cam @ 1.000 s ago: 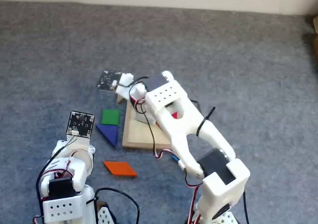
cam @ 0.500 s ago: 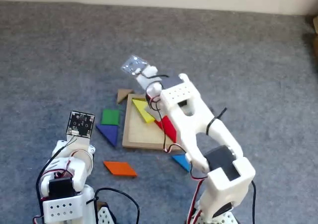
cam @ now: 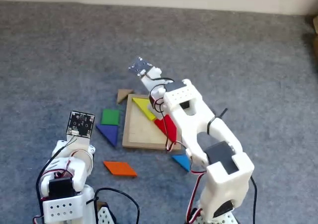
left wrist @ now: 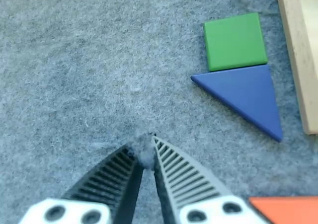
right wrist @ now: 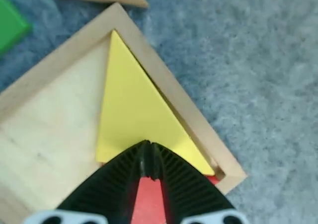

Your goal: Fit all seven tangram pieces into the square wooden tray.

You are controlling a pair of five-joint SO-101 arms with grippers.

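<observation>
The square wooden tray (cam: 140, 133) lies mid-table with a yellow triangle (cam: 143, 108) along its far side and a red piece (cam: 168, 127) at its right side. My right gripper (right wrist: 147, 145) is shut and empty, its tips low over the yellow triangle (right wrist: 134, 110) where it meets the red piece (right wrist: 146, 204). Left of the tray lie a green square (cam: 110, 116), a dark blue triangle (cam: 109, 132) and an orange parallelogram (cam: 119, 168). My left gripper (left wrist: 148, 149) is shut over bare carpet, short of the blue triangle (left wrist: 243, 97) and green square (left wrist: 233, 41).
A tan triangle (cam: 123, 95) rests just off the tray's far left corner. A light blue triangle (cam: 182, 161) sits on the carpet off the tray's near right corner, beside the right arm (cam: 198, 129). Grey carpet covers the whole table.
The right arm moved a little to the right and lowered its gripper, uncovering the yellow and red pieces in the tray. The left arm has stayed still.
</observation>
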